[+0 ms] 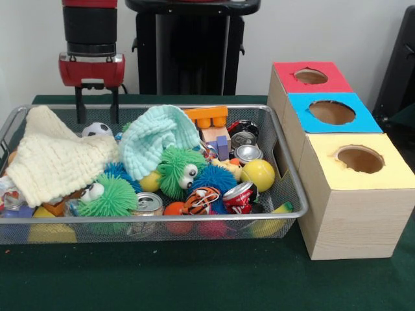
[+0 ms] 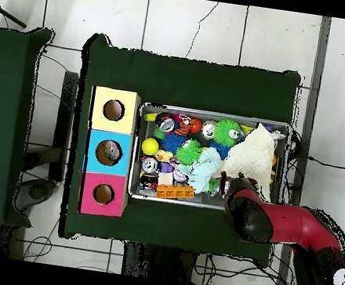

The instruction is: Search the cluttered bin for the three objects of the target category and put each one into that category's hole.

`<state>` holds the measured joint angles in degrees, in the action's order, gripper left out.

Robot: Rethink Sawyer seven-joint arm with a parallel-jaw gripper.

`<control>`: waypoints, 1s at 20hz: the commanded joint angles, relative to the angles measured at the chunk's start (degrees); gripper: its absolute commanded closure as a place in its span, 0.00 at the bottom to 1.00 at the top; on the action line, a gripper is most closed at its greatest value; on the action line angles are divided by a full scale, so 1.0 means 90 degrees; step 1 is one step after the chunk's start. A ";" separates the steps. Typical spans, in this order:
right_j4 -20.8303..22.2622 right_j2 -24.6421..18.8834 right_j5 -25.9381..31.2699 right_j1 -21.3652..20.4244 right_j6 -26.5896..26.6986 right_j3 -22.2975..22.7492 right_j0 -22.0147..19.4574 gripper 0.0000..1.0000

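A wire mesh bin (image 1: 155, 217) holds a clutter of toys. A cream cloth (image 1: 55, 159) and a mint cloth (image 1: 159, 139) cover its left and middle. Among the rest are green fuzzy balls (image 1: 178, 168), a blue fuzzy ball (image 1: 214, 178), a yellow ball (image 1: 258, 175), drink cans (image 1: 246, 154), an orange block (image 1: 207, 116) and a small soccer ball (image 1: 97, 129). My gripper (image 1: 97, 107) hangs open and empty over the bin's far left corner, just above the cream cloth. In the overhead view the arm (image 2: 275, 222) reaches to the bin's corner (image 2: 235, 197).
Three boxes stand in a row right of the bin, each with a round hole: red (image 1: 311, 76), blue (image 1: 332, 112), yellow (image 1: 360, 159). From above they lie left of the bin: yellow (image 2: 114, 110), blue (image 2: 109, 151), red (image 2: 103, 194). Green cloth (image 1: 194, 278) covers the table.
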<state>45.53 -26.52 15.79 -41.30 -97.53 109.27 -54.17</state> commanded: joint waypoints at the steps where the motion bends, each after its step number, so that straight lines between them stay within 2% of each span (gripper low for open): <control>1: 0.0706 -0.0634 -0.0274 0.0453 0.0840 -0.0764 -0.0236 0.00; 12: 0.1013 -0.0646 -0.0373 0.0523 0.0512 -0.0754 -0.0225 0.00; 20: 0.1069 -0.0707 -0.0391 0.0605 0.0505 -0.0854 -0.0258 0.00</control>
<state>50.57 -29.06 14.77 -38.43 -97.53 106.82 -56.30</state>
